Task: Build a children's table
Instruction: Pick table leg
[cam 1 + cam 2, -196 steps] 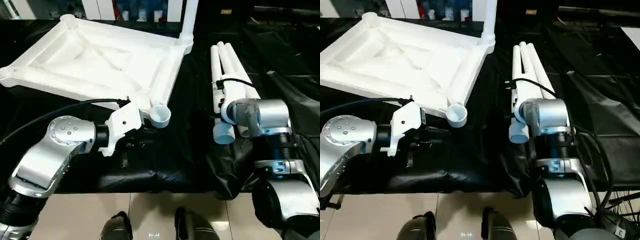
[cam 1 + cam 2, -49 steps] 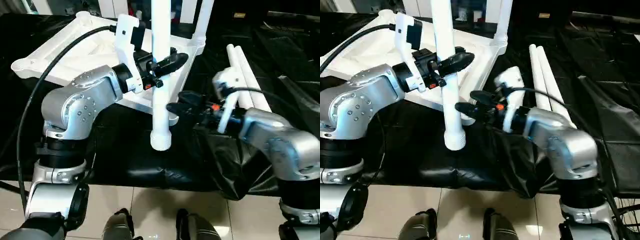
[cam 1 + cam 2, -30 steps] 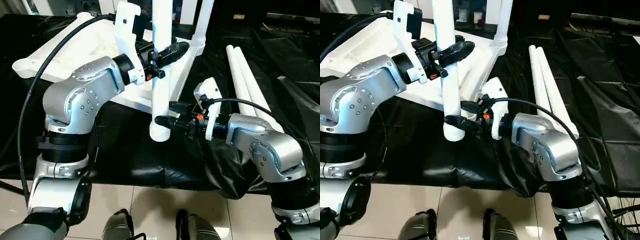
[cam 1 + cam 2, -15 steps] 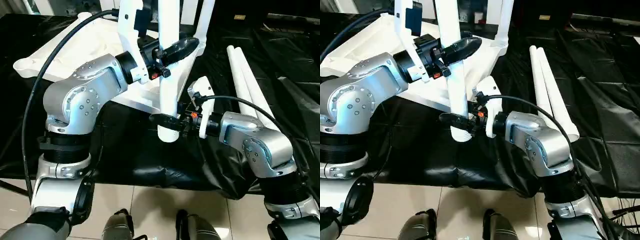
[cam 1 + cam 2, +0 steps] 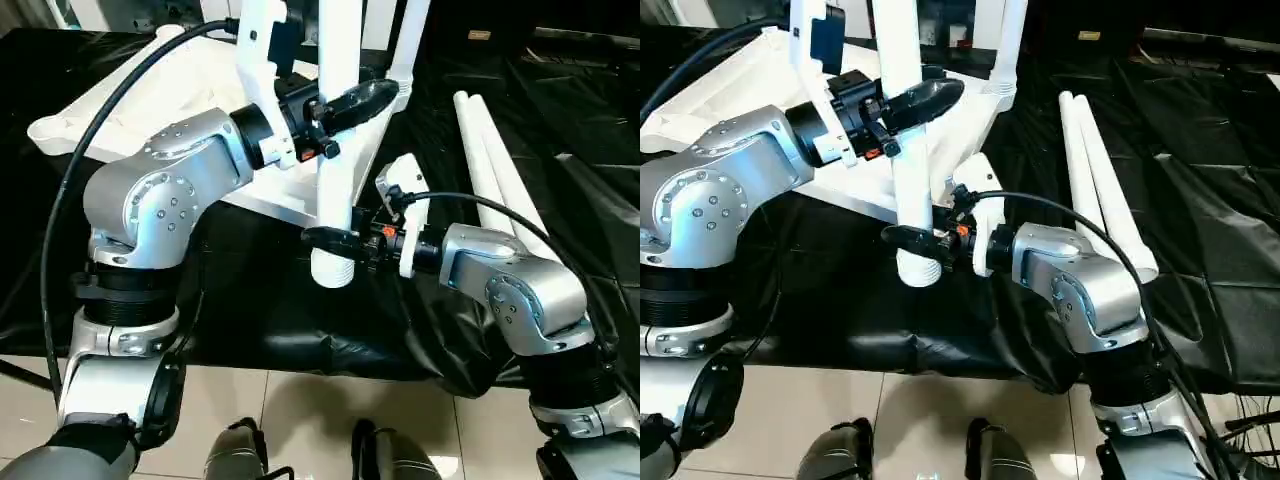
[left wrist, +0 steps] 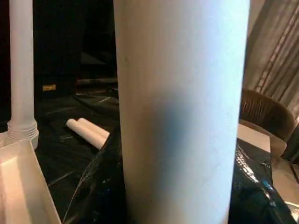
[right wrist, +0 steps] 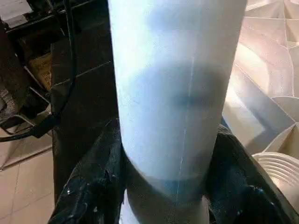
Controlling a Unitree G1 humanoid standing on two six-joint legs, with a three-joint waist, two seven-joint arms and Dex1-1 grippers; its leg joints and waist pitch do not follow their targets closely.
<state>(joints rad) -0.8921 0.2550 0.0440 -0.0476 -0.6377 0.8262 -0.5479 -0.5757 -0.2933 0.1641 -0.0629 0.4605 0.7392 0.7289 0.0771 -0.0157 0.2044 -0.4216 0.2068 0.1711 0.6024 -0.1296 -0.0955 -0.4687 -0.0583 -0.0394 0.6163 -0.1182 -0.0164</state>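
Left eye view: right fingers newly around leg.

You have a work surface covered with a crinkly black sheet. The white tabletop lies on it upside down, on your left. Two white legs lie side by side on the sheet to your right, probably touching. Below its front edge is a pale tiled floor.

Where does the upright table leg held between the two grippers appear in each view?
Left eye view: table leg upright at centre, flared end low.
Right eye view: left of centre.
Left wrist view: close up, middle.
Right wrist view: close up, middle.
Shared landmark: the tabletop, behind it.
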